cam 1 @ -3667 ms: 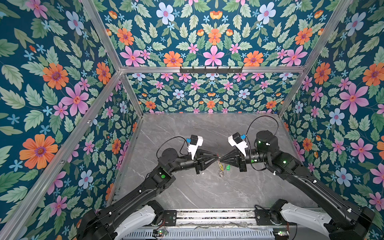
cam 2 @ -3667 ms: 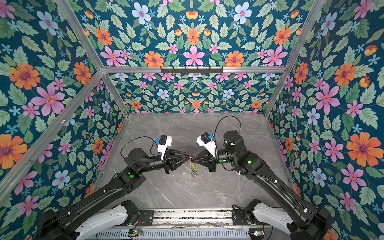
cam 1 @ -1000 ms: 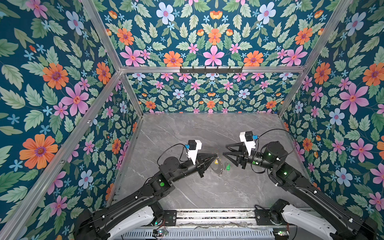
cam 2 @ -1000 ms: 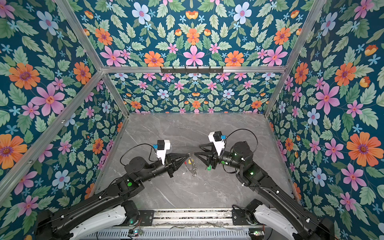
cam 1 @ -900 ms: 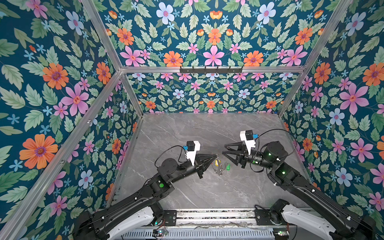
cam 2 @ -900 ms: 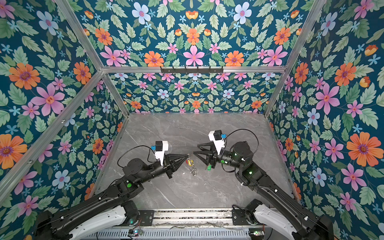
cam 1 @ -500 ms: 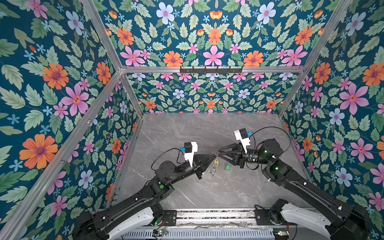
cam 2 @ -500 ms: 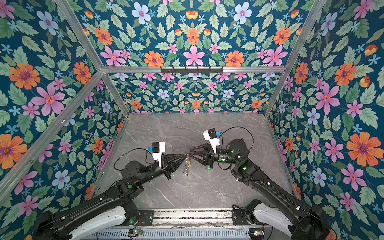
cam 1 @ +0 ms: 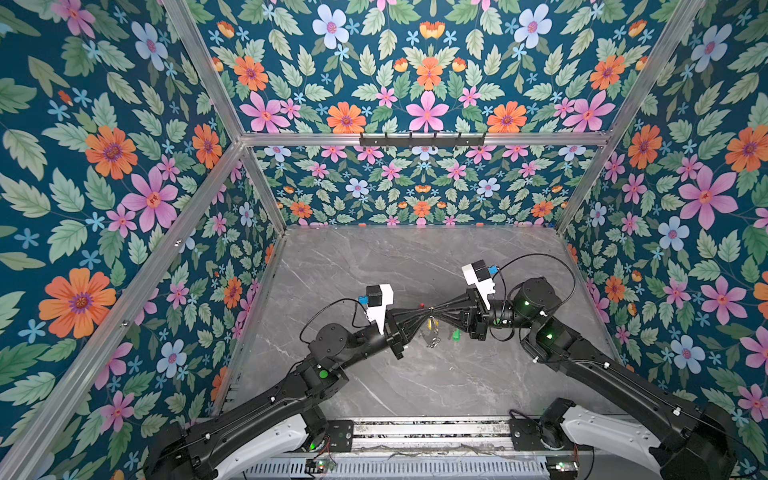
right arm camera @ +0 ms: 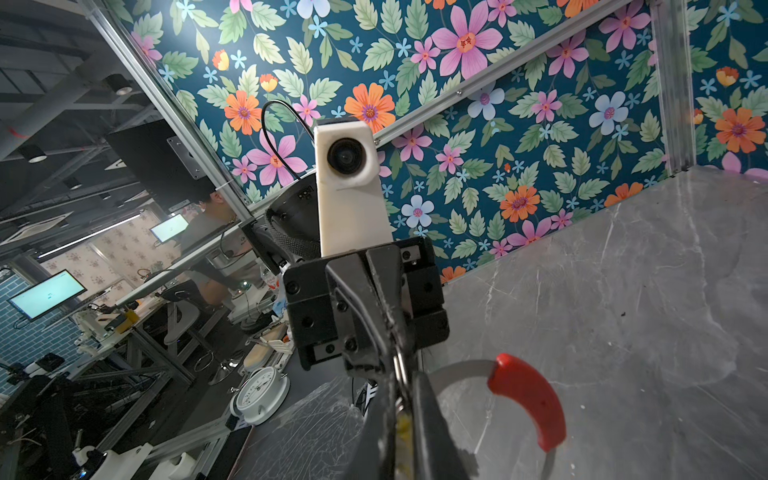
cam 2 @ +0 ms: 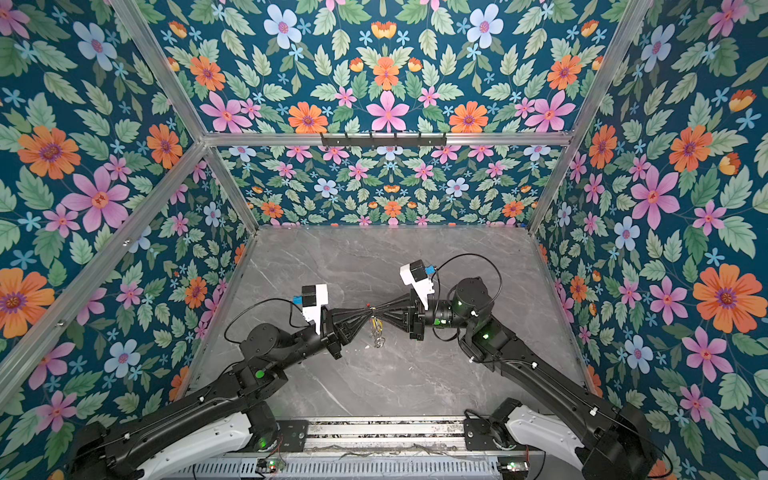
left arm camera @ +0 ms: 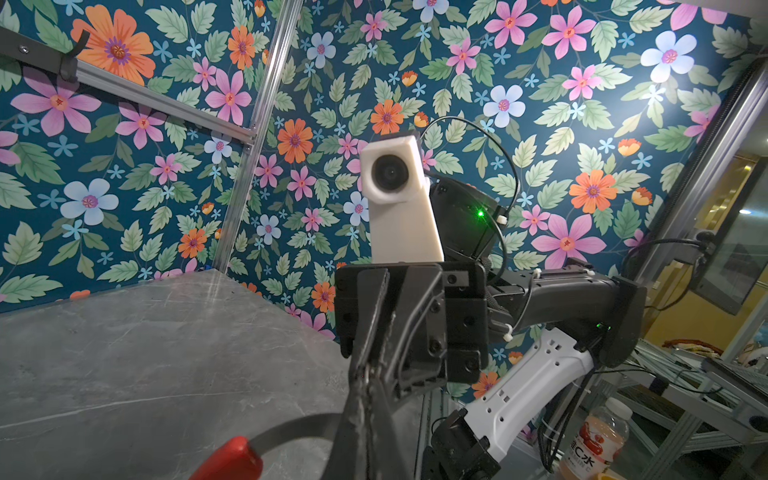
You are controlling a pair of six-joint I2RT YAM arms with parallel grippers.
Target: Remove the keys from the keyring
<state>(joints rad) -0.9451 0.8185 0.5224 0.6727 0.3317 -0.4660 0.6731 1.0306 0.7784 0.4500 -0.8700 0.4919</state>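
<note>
Right claw (cam 1: 431,310) now at keyring (right arm camera: 461,366) (aloft)

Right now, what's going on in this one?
Both arms meet in the air over the middle of the table. The left gripper is shut on the keyring and holds it up. The right gripper is closing at the keyring, above the yellow-tagged key; its yellow tag shows between the fingers in the right wrist view. That key is not yet off the ring. The green-tagged key seems to lie apart on the table, below the right gripper.
</note>
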